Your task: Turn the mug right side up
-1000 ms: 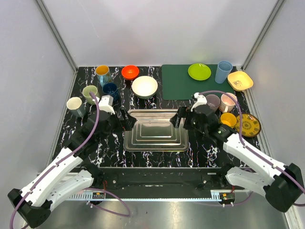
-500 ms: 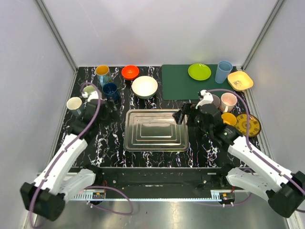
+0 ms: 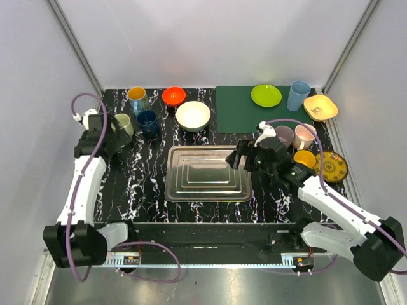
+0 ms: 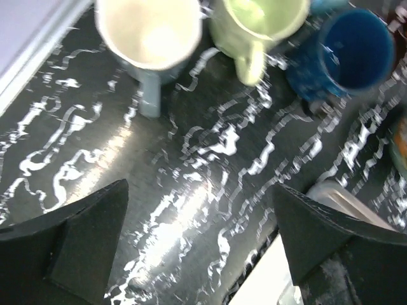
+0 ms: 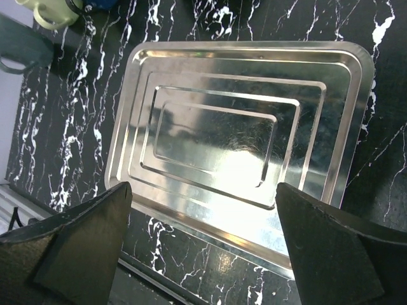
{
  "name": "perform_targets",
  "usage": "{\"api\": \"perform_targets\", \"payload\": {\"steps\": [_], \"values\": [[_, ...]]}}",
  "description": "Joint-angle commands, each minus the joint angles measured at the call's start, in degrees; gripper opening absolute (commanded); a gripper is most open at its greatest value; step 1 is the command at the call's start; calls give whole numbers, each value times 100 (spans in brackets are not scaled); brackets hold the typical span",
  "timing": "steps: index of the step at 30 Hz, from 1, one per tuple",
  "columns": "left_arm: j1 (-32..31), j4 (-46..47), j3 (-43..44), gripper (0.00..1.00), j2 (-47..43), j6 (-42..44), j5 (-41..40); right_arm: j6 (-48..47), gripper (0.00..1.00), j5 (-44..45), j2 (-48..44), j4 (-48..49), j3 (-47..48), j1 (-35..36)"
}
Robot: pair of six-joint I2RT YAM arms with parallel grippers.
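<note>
A black desk (image 3: 146, 184) veined with white is seen from above, with a ribbed, rectangular steel tray (image 3: 206, 171) lying at its middle.

The left arm is swung out to the left edge of the desk. Its hand (image 4: 198, 190) is held above bare desk with the two fingers wide apart and nothing between them. Three mugs are grouped just beyond the fingertips, near the far-left corner: a grey-blue mug with a cream inside (image 4: 149, 32), a pale green mug (image 4: 254, 22) and a dark blue mug (image 4: 353, 47). All three are seen mouth up in the left wrist view. The cream and green mugs are set close side by side, with their handles turned towards the hand. Whether they touch cannot be told.

The right hand (image 5: 203, 187) is held over the tray's right end, likewise spread apart and gripping nothing.

Just behind the right arm, near the right edge of the desk, a mauve mug (image 3: 284, 135) is placed beside a pink-and-white mug (image 3: 305, 135). A plain, flat-looking top is shown by the mauve mug. Whether this is its base, and so whether it is the mug standing mouth down, cannot be told.
</note>
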Motion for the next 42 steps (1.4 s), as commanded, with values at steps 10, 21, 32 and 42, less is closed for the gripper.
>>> {"api": "perform_targets", "payload": {"steps": [10, 21, 32, 42], "values": [[1029, 779, 327, 97, 1599, 872, 280, -208, 100, -503, 300, 38, 62, -4], [1645, 1096, 669, 79, 2478, 1022, 649, -164, 100, -529, 291, -6, 35, -12], [1751, 1175, 828, 50, 2716, 1005, 799, -137, 100, -635, 625, 90, 26, -4], [1874, 1184, 802, 38, 2830, 996, 860, -137, 100, -600, 608, 55, -17, -12]]}}
